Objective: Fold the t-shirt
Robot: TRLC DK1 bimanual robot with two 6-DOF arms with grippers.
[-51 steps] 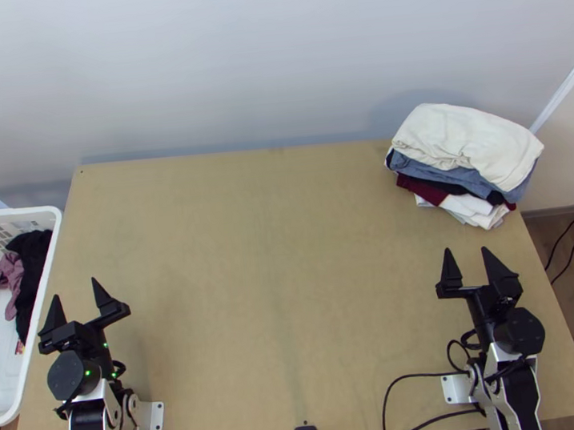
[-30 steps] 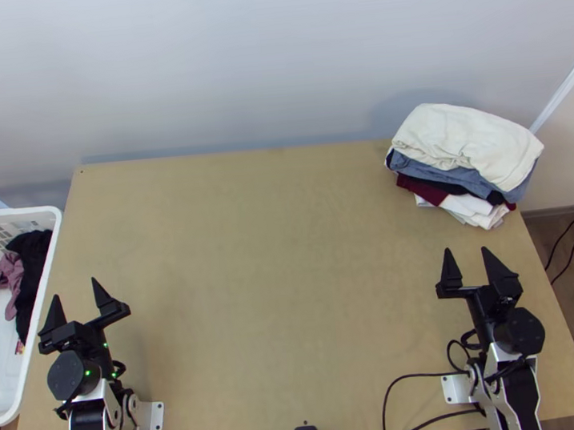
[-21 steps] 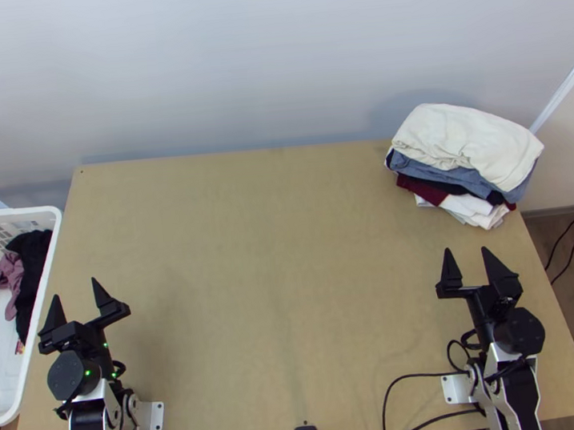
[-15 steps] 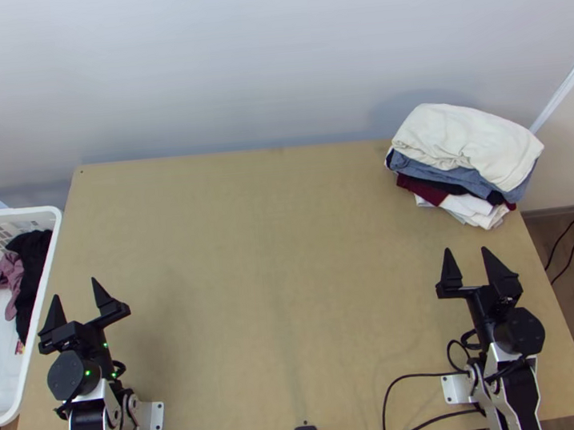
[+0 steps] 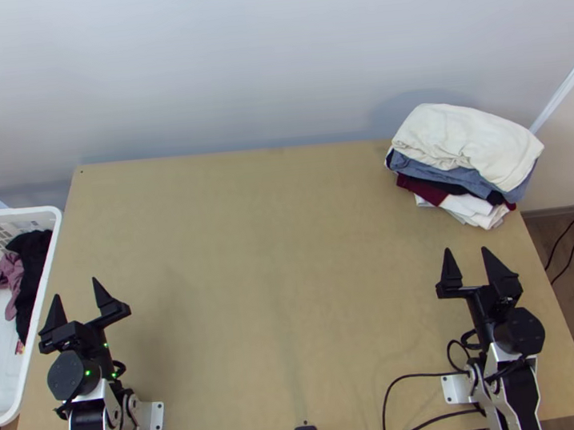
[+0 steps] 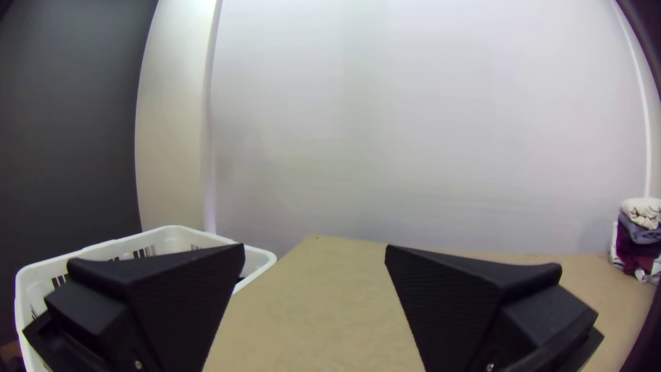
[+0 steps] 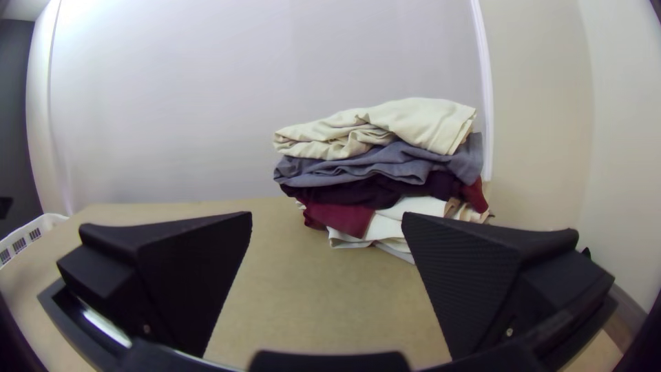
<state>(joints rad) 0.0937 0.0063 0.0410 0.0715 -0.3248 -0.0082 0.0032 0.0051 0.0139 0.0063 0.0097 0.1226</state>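
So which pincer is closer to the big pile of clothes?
Right. The right pincer is a bit short of the pile of clothes, on the same side. The left pincer is way across the table, near the white basket.

I had open passage across the middle of the wide, light wooden desk (image 5: 274, 256); a tall multicoloured cloth stack (image 5: 466, 147) blocked its far right corner, a white slatted plastic basket (image 5: 13, 212) its left side.
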